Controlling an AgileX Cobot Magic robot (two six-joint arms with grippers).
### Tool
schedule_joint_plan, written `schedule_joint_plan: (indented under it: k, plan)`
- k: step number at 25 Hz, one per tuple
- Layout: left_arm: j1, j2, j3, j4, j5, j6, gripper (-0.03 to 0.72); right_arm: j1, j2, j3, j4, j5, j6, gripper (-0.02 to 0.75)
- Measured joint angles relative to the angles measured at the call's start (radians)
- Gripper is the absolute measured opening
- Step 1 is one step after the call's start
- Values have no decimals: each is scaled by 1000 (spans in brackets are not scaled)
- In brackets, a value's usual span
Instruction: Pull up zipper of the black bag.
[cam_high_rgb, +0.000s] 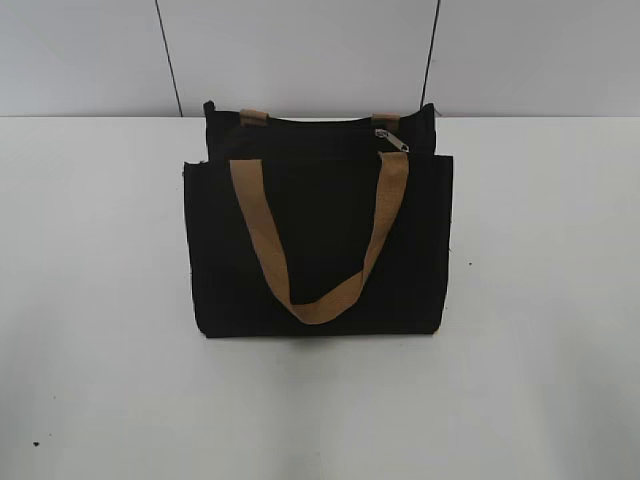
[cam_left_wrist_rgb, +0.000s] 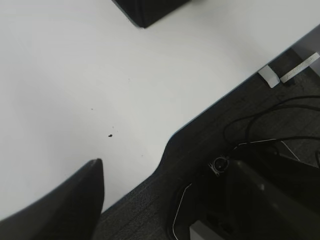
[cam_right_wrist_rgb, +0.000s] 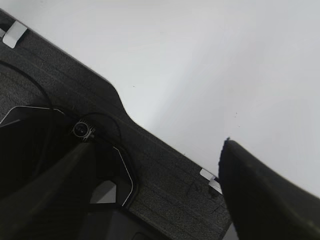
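Observation:
The black bag (cam_high_rgb: 320, 240) stands upright in the middle of the white table (cam_high_rgb: 100, 350), front panel facing me. One tan strap hangs down its front in a U. The zipper (cam_high_rgb: 392, 139), a small silver pull tab, lies on the top zip track near the right end. Neither gripper shows in the exterior view. In the left wrist view my left gripper (cam_left_wrist_rgb: 165, 200) is open and empty at the table's near edge, and a bag corner (cam_left_wrist_rgb: 150, 10) shows at the top. In the right wrist view my right gripper (cam_right_wrist_rgb: 155, 195) is open and empty over the table edge; the bag is out of view there.
The table's near edge has a curved cut-out (cam_left_wrist_rgb: 170, 145), also seen in the right wrist view (cam_right_wrist_rgb: 120, 107). Below it lie dark carpet, cables (cam_left_wrist_rgb: 260, 120) and white tape strips (cam_left_wrist_rgb: 270, 77). A grey panelled wall (cam_high_rgb: 300, 50) stands behind the table.

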Motion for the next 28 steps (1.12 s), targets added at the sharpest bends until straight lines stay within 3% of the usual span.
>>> schedule_joint_plan:
  k: [4,11,13,16,20,28]
  plan:
    - [96,-49,5,-3,-2,1,582,-91,-21,1,21,0,0,587]
    - [447,-223,6,-2,-3,1,543,-402,-221,1,46,0,0,587]
    - [546,-279,6,-2,-3,1,529,-467,-299,1,46,0,0,587]
    - [643,-343,6,-2,-3,1,502,-525,-410,1,47,0,0,586]
    - [690,-415,6,-2,-4,1,473,-536,-471,2,47,2,0,586]
    - [696,-429,6,-3,-5,1,438,-537,-471,2,47,1,0,585]
